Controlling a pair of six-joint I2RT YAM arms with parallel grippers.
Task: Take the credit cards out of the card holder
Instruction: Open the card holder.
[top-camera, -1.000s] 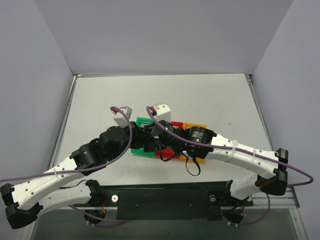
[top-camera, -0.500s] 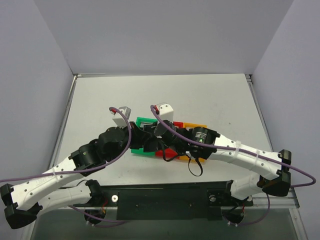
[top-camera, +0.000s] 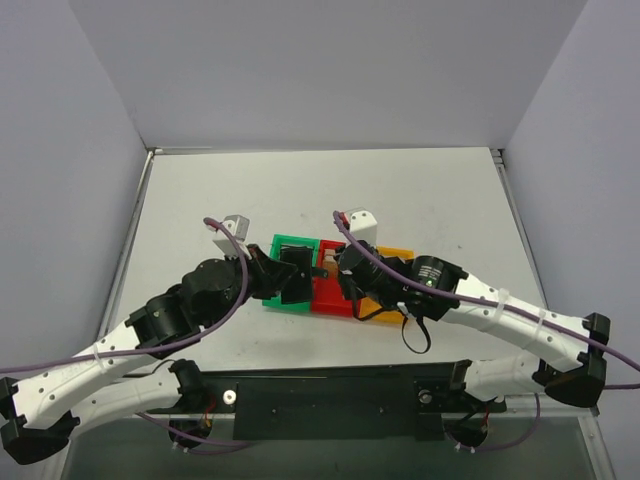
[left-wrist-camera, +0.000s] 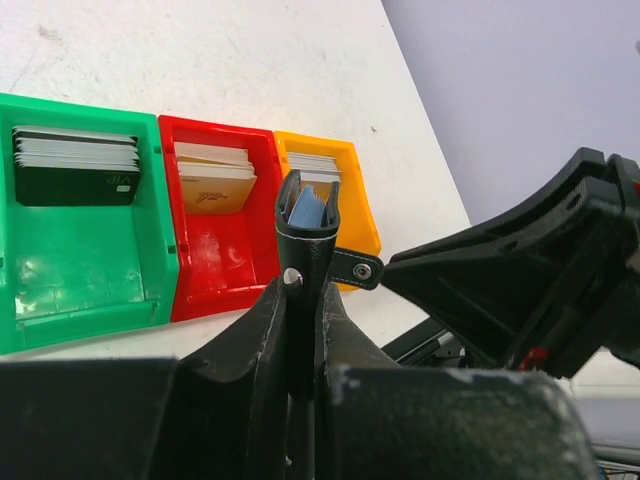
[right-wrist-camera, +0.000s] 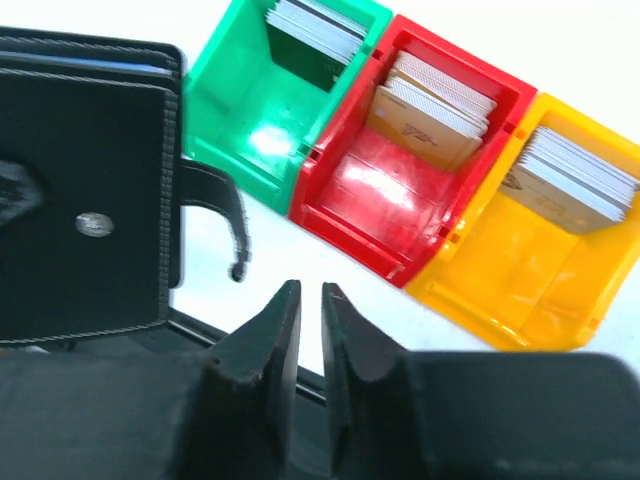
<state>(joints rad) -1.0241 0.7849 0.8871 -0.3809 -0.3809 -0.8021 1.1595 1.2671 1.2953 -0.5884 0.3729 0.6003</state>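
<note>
The card holder is a plastic row of a green (left-wrist-camera: 90, 260), a red (left-wrist-camera: 215, 280) and an orange box (left-wrist-camera: 355, 225) on the table (top-camera: 420, 200). Each box holds a stack of credit cards at its far wall: grey and dark (left-wrist-camera: 75, 165), tan (left-wrist-camera: 215, 175), grey (left-wrist-camera: 315, 165). My left gripper (left-wrist-camera: 300, 300) is shut on a black leather snap wallet (left-wrist-camera: 305, 250), held upright near the boxes. A pale blue card (left-wrist-camera: 305, 208) shows in its open top. My right gripper (right-wrist-camera: 308, 295) is shut and empty, just right of the wallet (right-wrist-camera: 85, 190), whose strap (right-wrist-camera: 225, 215) hangs loose.
In the top view the box row (top-camera: 300, 244) lies mid-table with both wrists over its near side. Grey walls close the table on the left, back and right. A black mounting bar (top-camera: 330, 400) runs along the near edge.
The wrists have drawn apart. My left gripper has stayed nearly in place with the wallet. My right gripper has moved right, away from the wallet, and the boxes now show between them.
</note>
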